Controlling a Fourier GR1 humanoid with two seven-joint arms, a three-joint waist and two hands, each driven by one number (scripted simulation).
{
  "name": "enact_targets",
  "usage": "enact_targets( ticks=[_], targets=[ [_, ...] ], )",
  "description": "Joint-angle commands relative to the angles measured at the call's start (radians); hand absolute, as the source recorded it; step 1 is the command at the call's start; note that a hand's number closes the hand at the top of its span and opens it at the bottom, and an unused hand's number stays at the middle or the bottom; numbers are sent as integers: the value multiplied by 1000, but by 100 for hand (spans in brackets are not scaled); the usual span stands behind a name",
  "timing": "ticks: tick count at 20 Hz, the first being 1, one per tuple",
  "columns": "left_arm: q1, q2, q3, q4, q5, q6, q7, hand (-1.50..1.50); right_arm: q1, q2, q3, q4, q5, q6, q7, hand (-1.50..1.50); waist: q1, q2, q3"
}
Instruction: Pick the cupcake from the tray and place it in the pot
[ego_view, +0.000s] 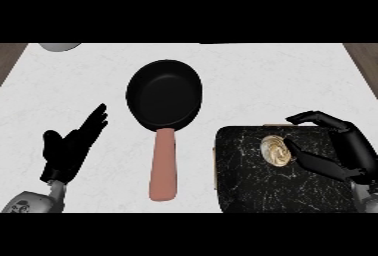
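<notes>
Black-marbled with pale veins, the tray (258, 185) is seen at the lower right of the white counter (295, 80), its tan rim showing along the left and upper edges. The cupcake (276, 150), topped with a cream swirl, is seated on the tray's upper part. The right hand (354, 150) is brought in from the lower right edge and is curved about the cupcake: the thumb (317, 162) lies just beside the cupcake on its right and lower side, and the fingers (317, 118) are arched above and beyond it, past the tray's upper edge. Whether the thumb actually touches the cupcake cannot be judged with certainty; no closed grasp is shown, and the hand is read as spread rather than clenched.

To the left of the fingers, well apart from the tray, the pot (164, 94) is shown as a black, shallow round vessel with a salmon-pink handle (162, 165) directed toward the lower edge. The left hand (70, 147) is held at the lower left, fingers straight and pointing up and to the right, nothing grasped. A pale rounded object (60, 46) is cut off at the upper left.
</notes>
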Motion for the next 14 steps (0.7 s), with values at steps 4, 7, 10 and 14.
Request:
enact_targets(
  ticks=[4,7,10,14],
  targets=[
    [26,-120,-81,122,-40,-14,-85,0,130,176,-28,-90,37,-152,-339,-150,3,1,3],
    [18,-74,-22,90,7,-93,-29,0,194,75,-67,-349,12,-102,-136,-150,15,-2,2],
    [10,-92,-16,134,-9,-75,-72,0,223,-76,-84,-420,18,-30,84,-150,4,-4,1],
    [-13,-106,-11,154,-23,-74,-80,0,157,-153,-86,-443,-2,22,345,-150,17,0,1]
  ],
)
